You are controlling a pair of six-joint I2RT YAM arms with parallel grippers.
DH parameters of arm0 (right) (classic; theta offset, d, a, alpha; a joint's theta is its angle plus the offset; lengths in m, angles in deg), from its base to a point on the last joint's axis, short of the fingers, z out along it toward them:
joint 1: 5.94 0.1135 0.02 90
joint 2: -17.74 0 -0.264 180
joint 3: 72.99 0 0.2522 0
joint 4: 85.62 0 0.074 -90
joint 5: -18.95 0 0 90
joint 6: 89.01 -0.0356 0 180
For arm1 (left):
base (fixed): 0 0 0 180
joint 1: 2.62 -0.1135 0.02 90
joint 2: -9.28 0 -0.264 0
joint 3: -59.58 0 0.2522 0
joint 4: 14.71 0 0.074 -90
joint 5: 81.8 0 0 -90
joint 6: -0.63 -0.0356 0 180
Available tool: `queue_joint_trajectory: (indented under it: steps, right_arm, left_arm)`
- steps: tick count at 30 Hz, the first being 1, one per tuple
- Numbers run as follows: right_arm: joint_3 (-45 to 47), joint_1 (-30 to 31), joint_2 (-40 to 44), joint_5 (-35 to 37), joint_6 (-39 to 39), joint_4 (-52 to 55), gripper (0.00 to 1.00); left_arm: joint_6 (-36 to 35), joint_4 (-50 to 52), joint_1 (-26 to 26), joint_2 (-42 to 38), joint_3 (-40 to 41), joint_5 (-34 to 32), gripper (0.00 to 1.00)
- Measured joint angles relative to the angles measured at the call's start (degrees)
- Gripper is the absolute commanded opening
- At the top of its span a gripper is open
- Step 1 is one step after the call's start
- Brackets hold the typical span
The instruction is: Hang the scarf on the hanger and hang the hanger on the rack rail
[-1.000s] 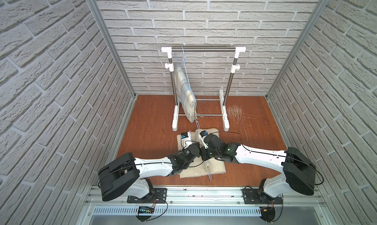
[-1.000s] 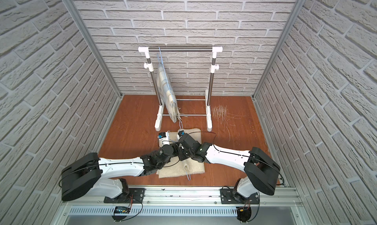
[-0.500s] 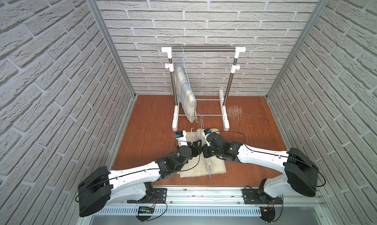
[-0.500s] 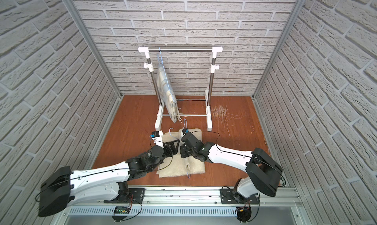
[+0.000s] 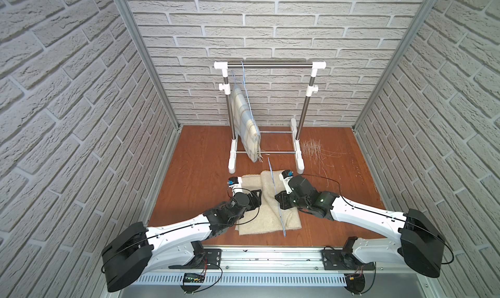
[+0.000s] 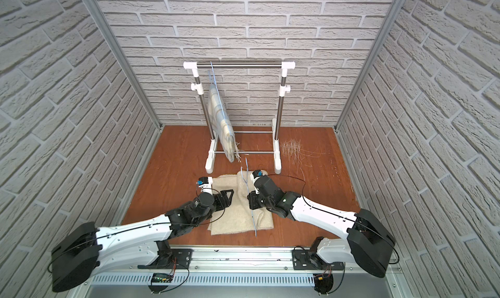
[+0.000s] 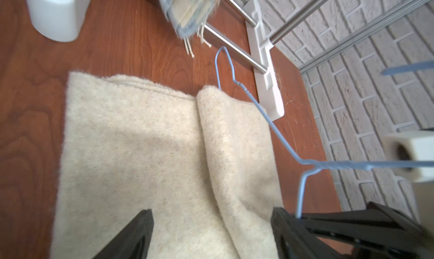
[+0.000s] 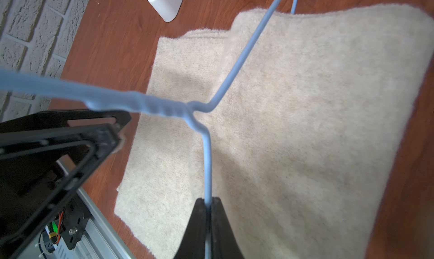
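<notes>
Brick-patterned walls enclose a wooden floor [image 5: 203, 161] where the cream scarf [image 5: 266, 212] lies folded flat before the rack [image 5: 270, 65], its long axis running front to back. Over it the blue hanger [image 8: 207, 170] stands edge-on, lengthwise toward the rack, pinched in the right gripper [image 8: 207, 202]; the left gripper [image 7: 211, 214] gapes wide above the scarf, holding nothing.

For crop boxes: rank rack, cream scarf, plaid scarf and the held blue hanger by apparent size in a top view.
1. rack
2. cream scarf
3. plaid scarf, seen edge-on and farther away, so unsure against the cream one
4. blue hanger, long but thin wire
</notes>
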Motion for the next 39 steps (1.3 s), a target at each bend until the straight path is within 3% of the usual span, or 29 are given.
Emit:
queue_joint_trajectory:
  steps: [14, 26, 33, 39]
  right_arm:
    - [1.4, -1.9, 2.7, -0.2, 0.0, 1.5, 0.03]
    - [1.6, -3.2, 3.5, -0.7, 0.3, 2.6, 0.03]
    - [1.6, -3.9, 3.6, -1.2, 0.7, 2.9, 0.03]
    - [1.6, -4.6, 3.8, -1.4, 1.1, 3.3, 0.03]
  left_arm:
    - [3.7, -14.1, -1.7, 17.0, -7.5, 9.0, 0.80]
    - [6.7, -3.8, -1.5, 9.6, -8.5, 8.3, 0.78]
    - [8.1, -3.3, -0.5, 16.3, -13.0, 11.6, 0.76]
    - [10.6, -1.1, -0.3, 16.7, -12.9, 12.3, 0.72]
